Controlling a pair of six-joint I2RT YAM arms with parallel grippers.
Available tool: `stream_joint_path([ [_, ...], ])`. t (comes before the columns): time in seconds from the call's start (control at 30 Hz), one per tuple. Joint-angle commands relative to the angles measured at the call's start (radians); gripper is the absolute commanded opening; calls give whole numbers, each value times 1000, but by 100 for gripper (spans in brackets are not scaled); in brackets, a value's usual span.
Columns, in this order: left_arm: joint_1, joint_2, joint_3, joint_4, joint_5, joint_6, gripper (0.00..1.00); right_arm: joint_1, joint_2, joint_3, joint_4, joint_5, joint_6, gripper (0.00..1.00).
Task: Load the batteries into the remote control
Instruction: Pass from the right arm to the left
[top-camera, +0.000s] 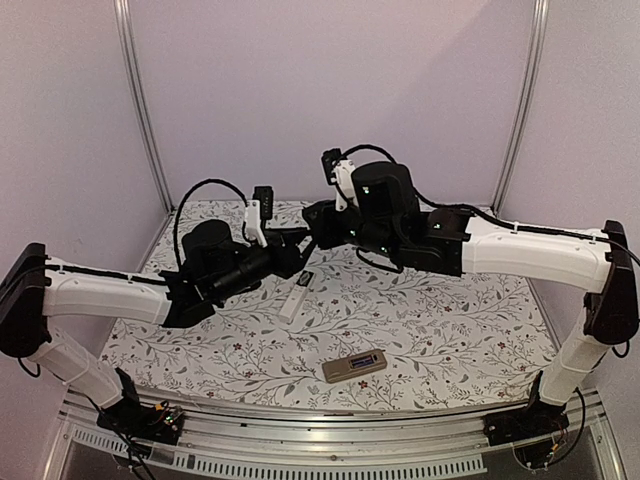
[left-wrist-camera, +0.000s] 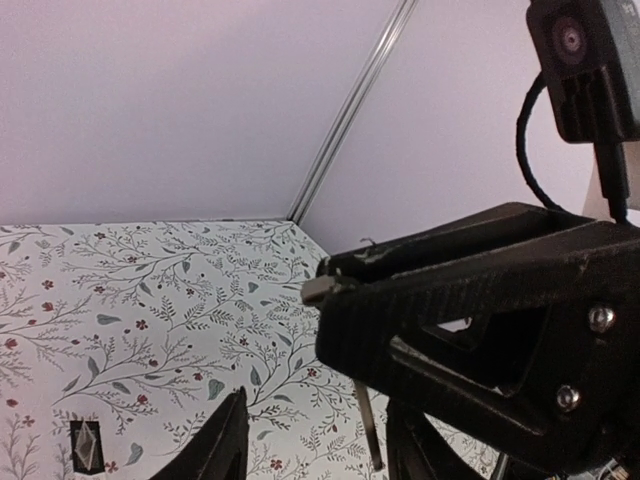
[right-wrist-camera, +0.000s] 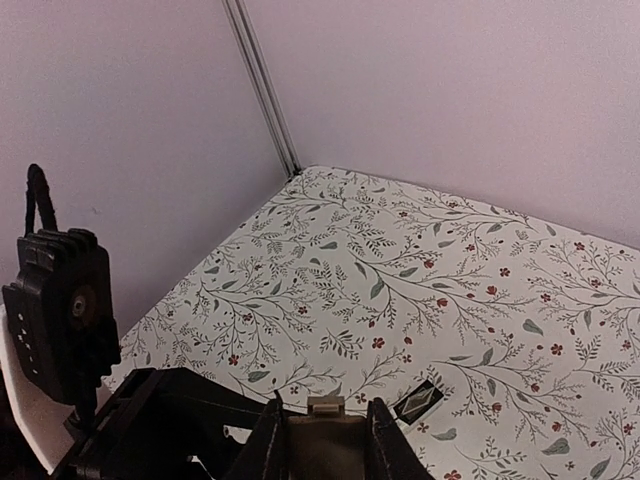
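**Handover aloft, remote lying unattended**

1. Right gripper: fingers clamped on either side of a flat tan piece with a small pale tab at its end. What the piece is cannot be told. It is held clear of the table, tab end outward, likely so the other claw can reach it.
2. Left gripper: level with the right one and facing it, tips just beside it. Its fingers stand apart with the piece's thin edge seen between them. Likely placed to receive or steady the piece.
3. Remote control: flat on the table near the front edge, between the arm bases, well apart from both claws.
4. White slim bar: on the table beneath the meeting grippers, dark at its far end.
5. Batteries: not made out for certain in any view; whether loading has begun cannot be told.
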Motion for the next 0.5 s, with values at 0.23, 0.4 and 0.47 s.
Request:
stream_joint_path([
  [0.23,16,9,14,27,52,9,37,9,-50,-39,20,-45,-7,14],
  [0.4,25,9,14,29,80,16,33,9,-51,-44,24,-55,-7,14],
  [0.47,28,9,13,29,90,20,30,9,-53,-45,24,-59,-10,14],
])
